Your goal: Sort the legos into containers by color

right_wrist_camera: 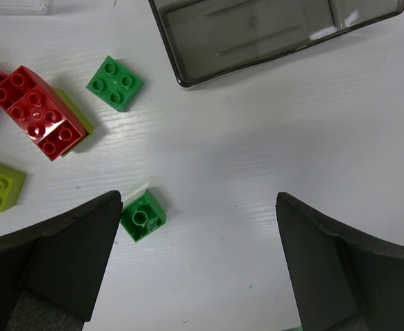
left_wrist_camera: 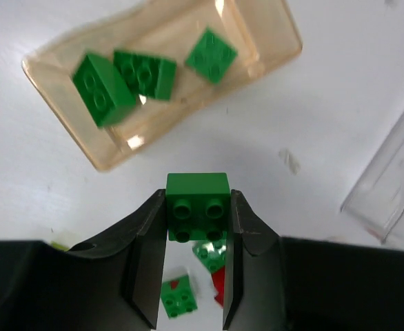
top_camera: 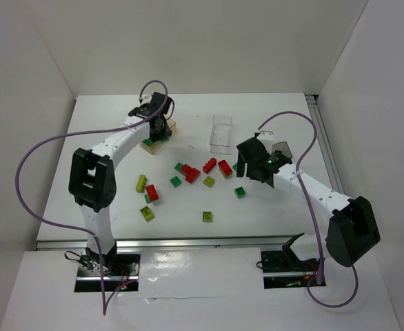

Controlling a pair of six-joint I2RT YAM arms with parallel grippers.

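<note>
Left gripper (left_wrist_camera: 198, 224) pinches a dark green brick (left_wrist_camera: 198, 200); right gripper (right_wrist_camera: 198, 207) gapes wide above the table.
The square brick shows its studs to the wrist camera. Ahead lies the tan tray (left_wrist_camera: 271, 41), its length slanting crosswise, holding three green bricks (left_wrist_camera: 145, 74), one blurred. The clear tray (left_wrist_camera: 395, 179) is cut off at the right; loose bricks (left_wrist_camera: 178, 296) hide behind the fingers.
</note>
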